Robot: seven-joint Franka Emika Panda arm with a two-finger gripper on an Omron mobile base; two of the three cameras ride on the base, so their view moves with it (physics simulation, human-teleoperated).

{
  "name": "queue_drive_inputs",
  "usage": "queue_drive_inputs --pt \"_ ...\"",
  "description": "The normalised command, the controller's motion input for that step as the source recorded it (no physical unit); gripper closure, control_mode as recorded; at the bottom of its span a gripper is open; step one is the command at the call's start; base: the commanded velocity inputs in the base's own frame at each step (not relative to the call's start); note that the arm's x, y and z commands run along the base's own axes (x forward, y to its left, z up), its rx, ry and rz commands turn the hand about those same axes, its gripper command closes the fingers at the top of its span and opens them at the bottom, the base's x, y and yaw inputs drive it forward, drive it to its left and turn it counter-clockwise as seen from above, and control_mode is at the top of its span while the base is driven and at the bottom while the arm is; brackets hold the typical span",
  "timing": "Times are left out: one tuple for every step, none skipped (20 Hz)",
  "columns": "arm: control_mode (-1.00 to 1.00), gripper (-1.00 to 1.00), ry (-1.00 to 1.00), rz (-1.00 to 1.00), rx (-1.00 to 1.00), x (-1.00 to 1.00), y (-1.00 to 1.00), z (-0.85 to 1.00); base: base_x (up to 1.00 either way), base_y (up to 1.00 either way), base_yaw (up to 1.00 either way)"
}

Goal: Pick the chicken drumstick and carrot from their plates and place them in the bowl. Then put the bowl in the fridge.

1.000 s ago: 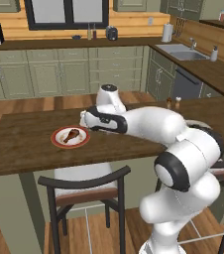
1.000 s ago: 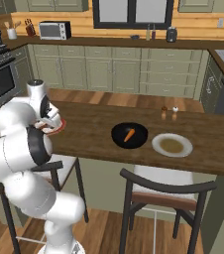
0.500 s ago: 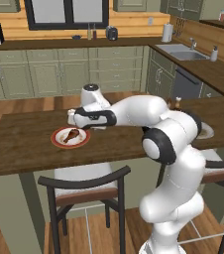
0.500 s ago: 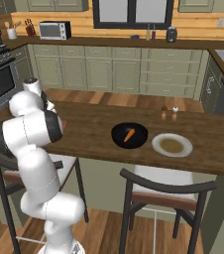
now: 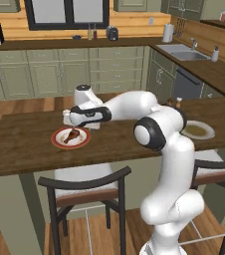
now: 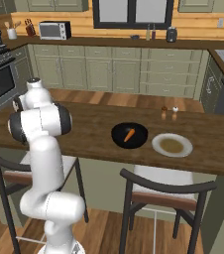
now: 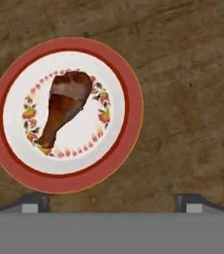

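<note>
Glossy reddish-brown chicken drumstick lies on the cream, red-rimmed round plate near the wood-grain counter's front edge. Two-finger gripper (fingers spread wide, empty) has swung left to hover above the plate. Tapered orange carrot sits in the black bowl.

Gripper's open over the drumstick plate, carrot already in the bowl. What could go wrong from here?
1. In the hand view the chicken drumstick lies off to one side of the open gripper, so a straight descent may miss it or hit the plate rim.
2. It is tapered and lies diagonally; closing on the thin end may let it slip.
3. The bowl holding the carrot sits far along the counter, so a weak grip could drop it.
</note>
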Motion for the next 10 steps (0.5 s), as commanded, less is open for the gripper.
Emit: queue_drive_inputs --pt "-1.00 -1.00 0.00 -0.05 0.00 0.24 0.21 -0.56 0.00 0.00 0.00" --pt "-1.00 -1.00 0.01 -0.07 0.00 0.22 0.11 -0.55 0.00 0.00 0.00" --pt "-1.00 -1.00 0.01 -0.09 -0.01 0.19 0.09 -0.58 0.00 0.00 0.00" --pt "-1.00 -1.00 0.02 -0.09 0.00 0.19 0.14 -0.60 0.00 0.00 0.00" --pt "-1.00 -1.00 0.00 -0.09 0.00 0.24 0.11 -0.42 0.00 0.00 0.00" --pt "-1.00 -1.00 0.00 -0.09 0.00 0.26 0.12 -0.34 0.00 0.00 0.00" --pt "-1.00 -1.00 0.00 -0.10 0.00 0.33 0.10 -0.24 0.00 0.00 0.00" --pt "-1.00 -1.00 0.00 -0.10 0.00 0.44 0.11 -0.24 0.00 0.00 0.00" --pt "-1.00 -1.00 0.00 -0.11 0.00 0.51 0.11 -0.19 0.00 0.00 0.00" --pt "-1.00 -1.00 0.01 -0.11 0.00 0.62 0.12 -0.14 0.00 0.00 0.00"
